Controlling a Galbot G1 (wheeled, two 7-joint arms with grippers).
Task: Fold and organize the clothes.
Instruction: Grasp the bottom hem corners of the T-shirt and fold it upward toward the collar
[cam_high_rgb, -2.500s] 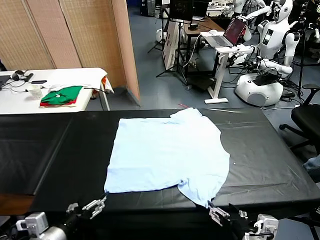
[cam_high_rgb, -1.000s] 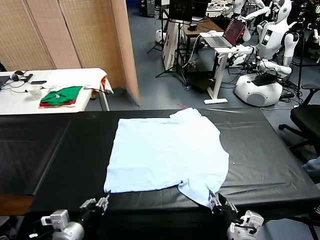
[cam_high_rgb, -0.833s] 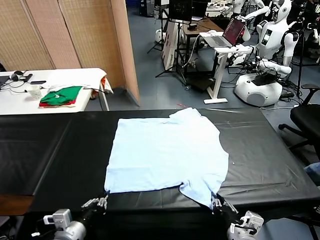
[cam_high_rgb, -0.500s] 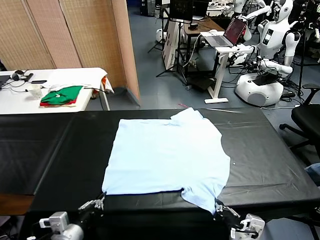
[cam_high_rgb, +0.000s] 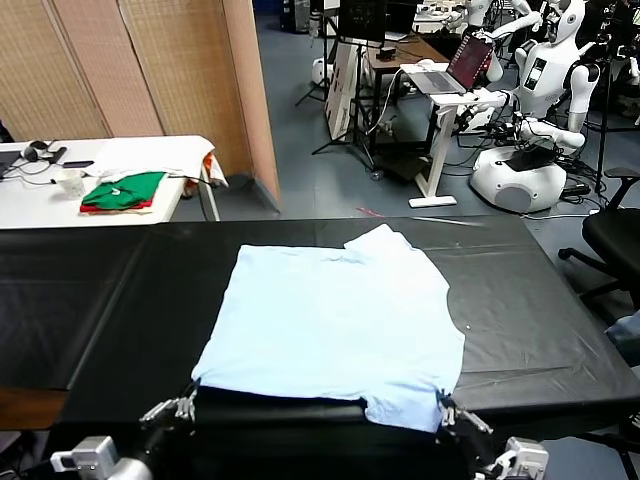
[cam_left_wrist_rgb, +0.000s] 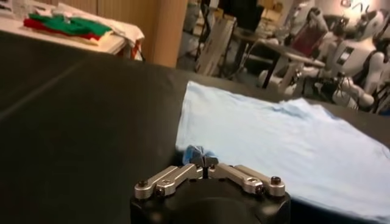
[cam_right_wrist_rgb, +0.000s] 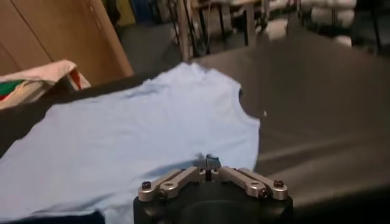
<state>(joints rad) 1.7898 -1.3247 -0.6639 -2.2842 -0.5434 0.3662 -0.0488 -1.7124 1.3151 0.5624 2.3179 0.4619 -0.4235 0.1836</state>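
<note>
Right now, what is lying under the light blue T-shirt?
Under the T-shirt only the black table shows around its edges. Anything beneath the cloth itself is covered and cannot be seen.

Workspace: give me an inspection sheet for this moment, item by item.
Surface: black table, bare around the garment.
Job's things: pale blue T-shirt spread flat, its near edge at the table's front edge.
Clutter: nothing seen on the black table.
Grippers: left gripper shut on the T-shirt's near left corner; right gripper shut on the near right corner by the sleeve.
Cables: a few lie on the floor around the white robot base.
Surroundings: green and red garments on a white side table; laptop on a stand; white robots; wooden screen; office chair.
</note>
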